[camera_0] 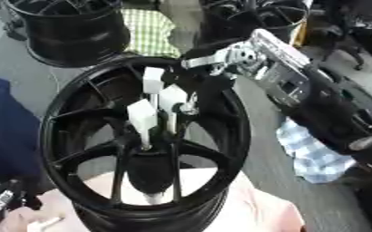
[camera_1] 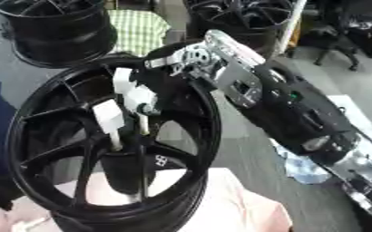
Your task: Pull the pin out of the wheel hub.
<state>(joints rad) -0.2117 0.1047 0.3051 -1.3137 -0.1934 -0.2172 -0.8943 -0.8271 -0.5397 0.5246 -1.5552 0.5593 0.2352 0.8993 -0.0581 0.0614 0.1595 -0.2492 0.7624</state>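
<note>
A black spoked wheel hub stands tilted on a pink surface. Three white pins with block-shaped heads stick up from its centre: a near one, a middle one and a far one. My right arm comes in from the right over the rim. Its dark right hand sits against the middle pin, a fingertip curled onto the pin's right side. The rest of that hand blends into the black wheel. My left hand shows only partly at the lower left corner.
Two more black wheels stand at the back, with a green checked cloth between them. A blue-and-white checked cloth lies on the floor at the right. A dark blue object is at the left.
</note>
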